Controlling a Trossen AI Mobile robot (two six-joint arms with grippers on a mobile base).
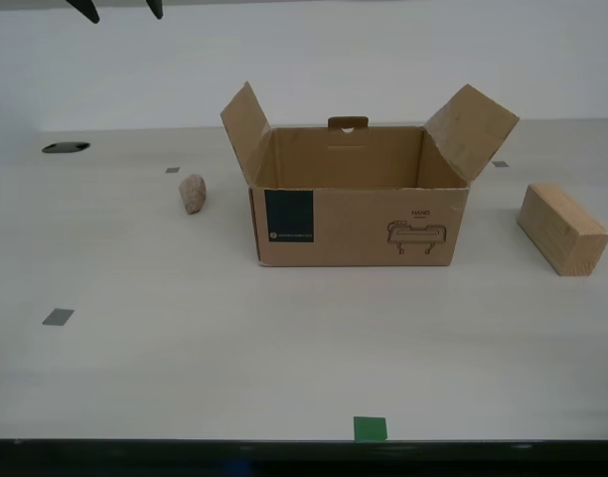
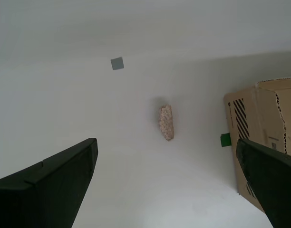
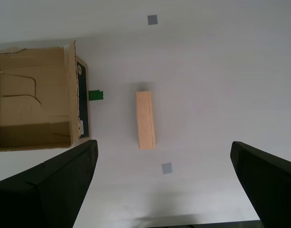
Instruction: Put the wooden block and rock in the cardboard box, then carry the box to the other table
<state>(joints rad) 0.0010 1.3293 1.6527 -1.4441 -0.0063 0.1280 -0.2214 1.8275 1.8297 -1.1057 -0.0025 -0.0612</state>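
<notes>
The cardboard box [image 1: 359,234] stands open and empty at the middle of the table, flaps spread, teal label facing the camera. On the exterior view's left of it lies the rock [image 1: 193,193]; on the exterior view's right lies the wooden block [image 1: 562,228]. My second gripper [image 2: 165,143] hangs open high above the rock [image 2: 166,122], with a corner of the box [image 2: 264,123] beside it. My first gripper [image 3: 163,144] hangs open high above the block [image 3: 146,119], next to the box [image 3: 31,128]. The other table is out of view.
The smooth off-white table [image 1: 284,348] carries grey squares [image 1: 58,317], a green tape mark [image 1: 370,428] at its near edge and a dark oval hole [image 1: 66,147] at the back. Black fingertips [image 1: 85,10] of an arm poke in at the exterior view's top left.
</notes>
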